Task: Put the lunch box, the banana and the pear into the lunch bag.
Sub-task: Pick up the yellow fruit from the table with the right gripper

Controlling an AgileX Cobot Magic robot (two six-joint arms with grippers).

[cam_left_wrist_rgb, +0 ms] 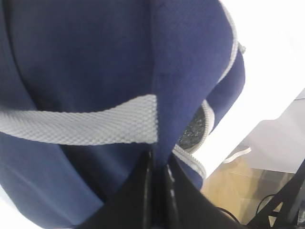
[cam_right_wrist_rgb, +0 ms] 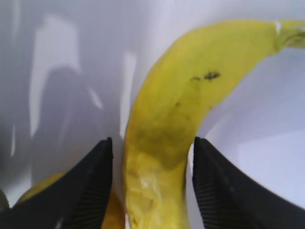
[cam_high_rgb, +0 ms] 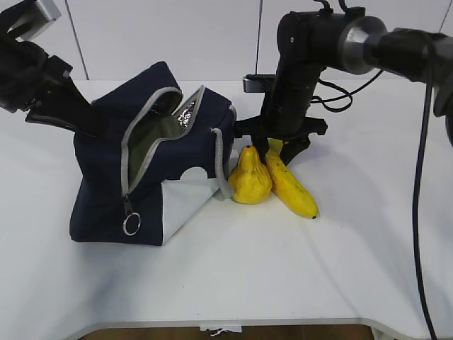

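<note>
The navy lunch bag (cam_high_rgb: 134,177) lies tilted on the table with its zipper open; a pale green shape shows inside, maybe the lunch box, but I cannot tell. My left gripper (cam_left_wrist_rgb: 158,164) is shut on a fold of the bag's blue fabric (cam_left_wrist_rgb: 190,95) at its back left. The pear (cam_high_rgb: 249,177) and the banana (cam_high_rgb: 290,188) lie side by side right of the bag. My right gripper (cam_right_wrist_rgb: 152,148) is open and straddles the banana (cam_right_wrist_rgb: 176,109) near its upper end, with gaps on both sides. A bit of the pear (cam_right_wrist_rgb: 43,186) shows at the lower left.
A grey strap handle (cam_high_rgb: 221,166) hangs between the bag and the pear. The metal ring pull (cam_high_rgb: 131,224) hangs at the bag's front. The white table (cam_high_rgb: 233,276) has its front edge near the bottom of the exterior view. Cables trail behind the right arm.
</note>
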